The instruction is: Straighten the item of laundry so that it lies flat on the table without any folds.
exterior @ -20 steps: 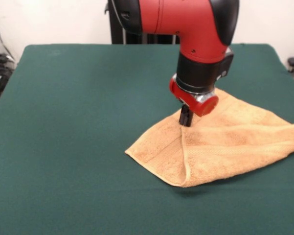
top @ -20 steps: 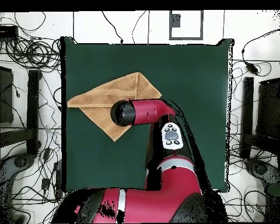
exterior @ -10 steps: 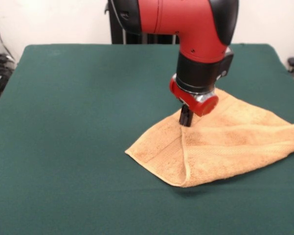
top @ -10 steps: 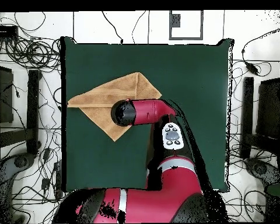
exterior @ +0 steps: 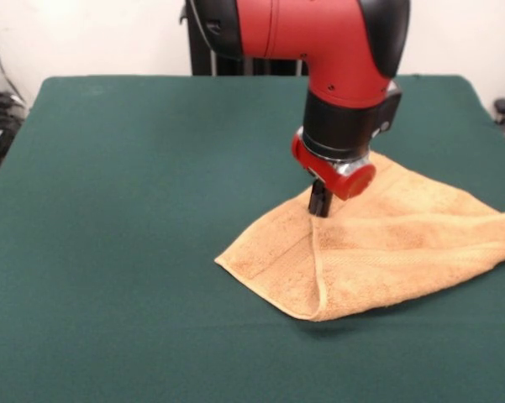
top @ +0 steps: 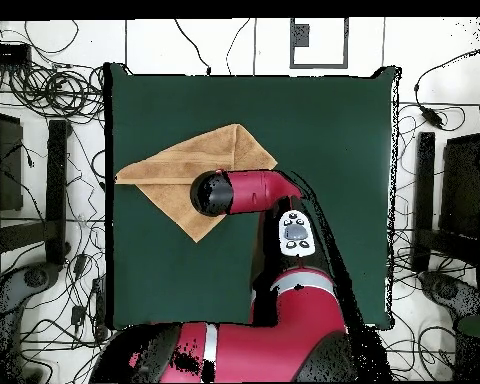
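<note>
Hand (exterior: 319,204) tips point down and touch the towel (exterior: 386,248) at the top of a raised fold line. They look like one dark stub, so I cannot tell if the hand is spread or pressed together. From above, the hand is hidden under the round end of the arm (top: 246,191).

In the front view the towel lies on the right side of the desk (exterior: 134,210). It is orange-tan and fuzzy. It is folded over, so it looks like a kite, not a square. A fold line runs from the hand down to the near corner. A woven band shows on the flap left of that line. One long corner reaches the right edge of the picture. From above, the towel (top: 174,160) sits at the left side of the desk (top: 324,130), and its left tip reaches the desk edge.

The desk is big and dark green, with much bare cloth around the towel.

The arm is red and black. It comes from the base and bends over the towel. Many wires (top: 44,90) lie on the floor around the desk.
</note>
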You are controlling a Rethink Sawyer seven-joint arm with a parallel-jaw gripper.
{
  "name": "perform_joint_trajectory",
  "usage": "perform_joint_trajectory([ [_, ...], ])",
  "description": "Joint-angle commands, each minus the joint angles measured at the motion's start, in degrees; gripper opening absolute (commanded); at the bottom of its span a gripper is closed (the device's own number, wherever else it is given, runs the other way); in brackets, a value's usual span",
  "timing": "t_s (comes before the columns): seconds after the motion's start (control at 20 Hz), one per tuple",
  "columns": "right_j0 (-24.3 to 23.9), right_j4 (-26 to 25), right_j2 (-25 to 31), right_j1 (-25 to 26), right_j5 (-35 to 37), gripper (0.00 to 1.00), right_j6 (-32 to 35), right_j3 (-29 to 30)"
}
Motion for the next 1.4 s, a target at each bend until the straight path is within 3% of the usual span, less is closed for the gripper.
perform_joint_trajectory([
  [0.05,2.07,4.41,6.19,4.77,2.19,0.00,1.73,-1.05],
  [0.3,1.70,4.62,6.44,3.52,3.08,0.00,1.12,-0.19],
  [1.05,-1.01,5.70,7.52,-6.96,9.98,0.00,-3.67,7.81],
  [1.4,-1.81,4.75,7.52,-5.81,7.20,0.00,-4.02,8.08],
])
